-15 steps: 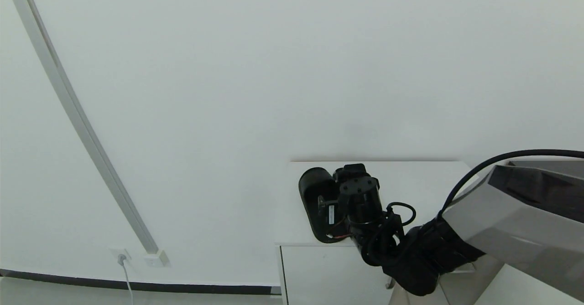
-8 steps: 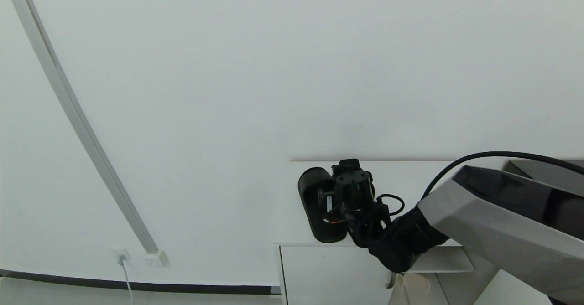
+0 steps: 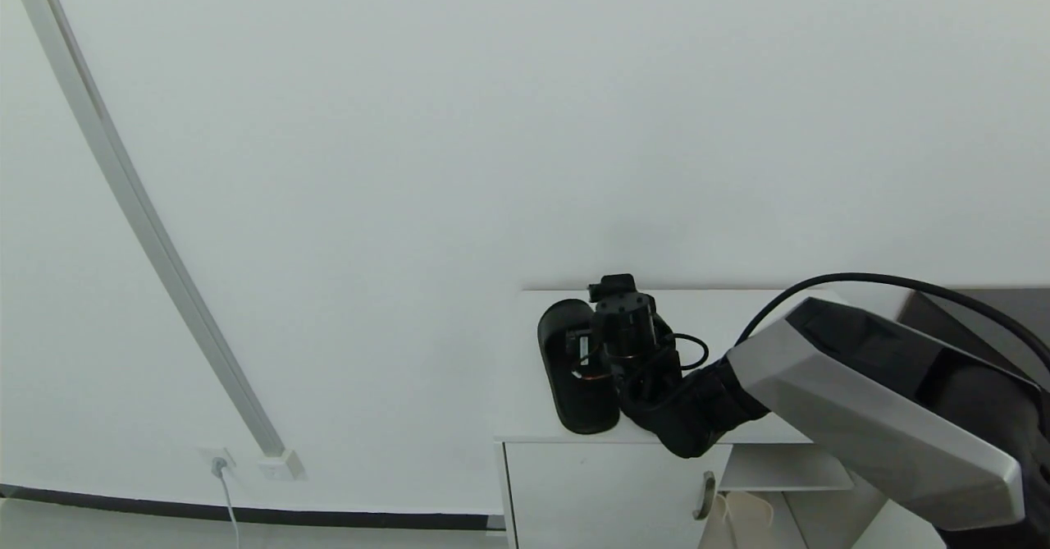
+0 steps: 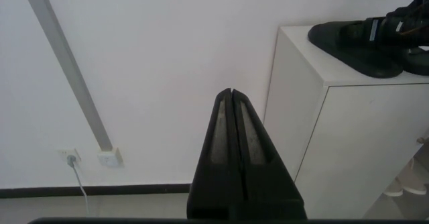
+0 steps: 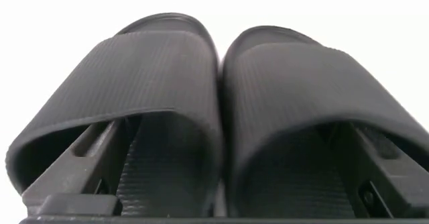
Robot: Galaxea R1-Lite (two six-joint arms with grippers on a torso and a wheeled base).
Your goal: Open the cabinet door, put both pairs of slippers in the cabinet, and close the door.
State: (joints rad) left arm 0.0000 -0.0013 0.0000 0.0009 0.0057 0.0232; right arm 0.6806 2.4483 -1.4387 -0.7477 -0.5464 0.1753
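The pair of black slippers (image 3: pixel 584 414) lay side by side on top of the white cabinet (image 3: pixel 738 319), toward its 9 o'clock end, at about 5 o'clock in the head view. The right gripper (image 3: pixel 584 352) reached them from 4 o'clock, its jaws spread wide. One of its fingers (image 5: pixel 90 147) sat under each slipper strap, with the slippers' inner sides between them and not yet pinched. The left gripper (image 4: pixel 231 127) hung well apart at the cabinet's 9 o'clock, pressed together on nothing. The cabinet door (image 3: pixel 599 500) carried its handle (image 3: pixel 704 496) on its 3 o'clock edge. A wall rail (image 3: pixel 139 204) ran down to a socket (image 3: pixel 217 460).
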